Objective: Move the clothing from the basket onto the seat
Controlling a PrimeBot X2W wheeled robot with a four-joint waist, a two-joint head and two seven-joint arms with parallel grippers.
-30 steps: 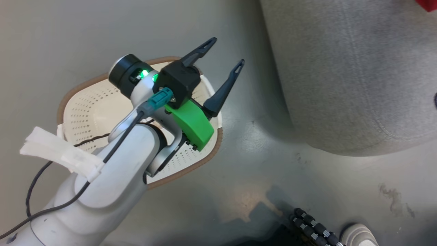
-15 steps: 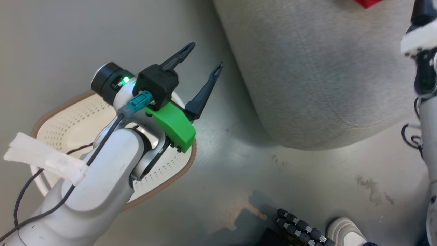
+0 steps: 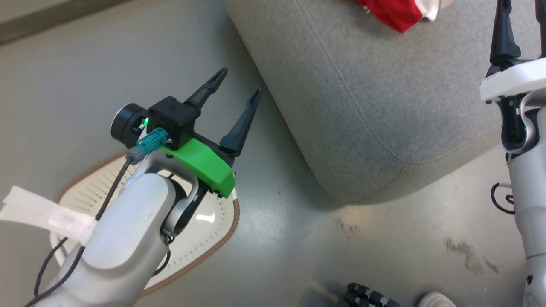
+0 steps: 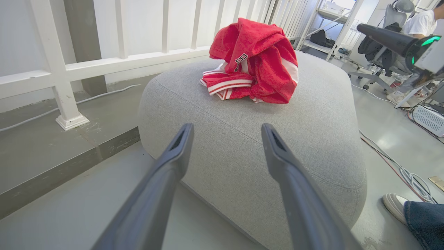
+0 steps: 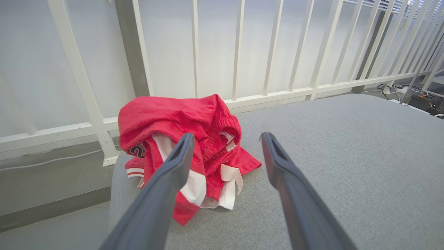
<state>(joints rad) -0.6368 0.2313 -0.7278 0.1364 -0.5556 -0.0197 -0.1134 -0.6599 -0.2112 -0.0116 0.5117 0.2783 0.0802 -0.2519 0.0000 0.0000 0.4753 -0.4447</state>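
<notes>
The red clothing (image 4: 256,62) with white stripes lies bunched on top of the large grey seat (image 4: 260,166), near its far edge. Its corner shows at the top of the head view, the clothing (image 3: 396,13) on the seat (image 3: 362,106). My right gripper (image 5: 227,136) hangs open just above and short of the clothing (image 5: 180,121), holding nothing. It also stands at the right edge, right gripper (image 3: 521,25). My left gripper (image 3: 239,82) is open and empty, over the floor between seat and basket (image 3: 230,226). The basket's visible part is empty, the rest hidden by my left arm.
A white railing (image 5: 239,48) runs behind the seat. Cables (image 4: 406,170) lie on the floor to its right. A person's shoe (image 4: 393,205) and trouser leg stand near the seat's right corner. An office chair (image 4: 385,45) is further off.
The head camera has swung toward the seat, so the basket slid lower left. More of the clothing and my right arm came into view. The left gripper stays open.
</notes>
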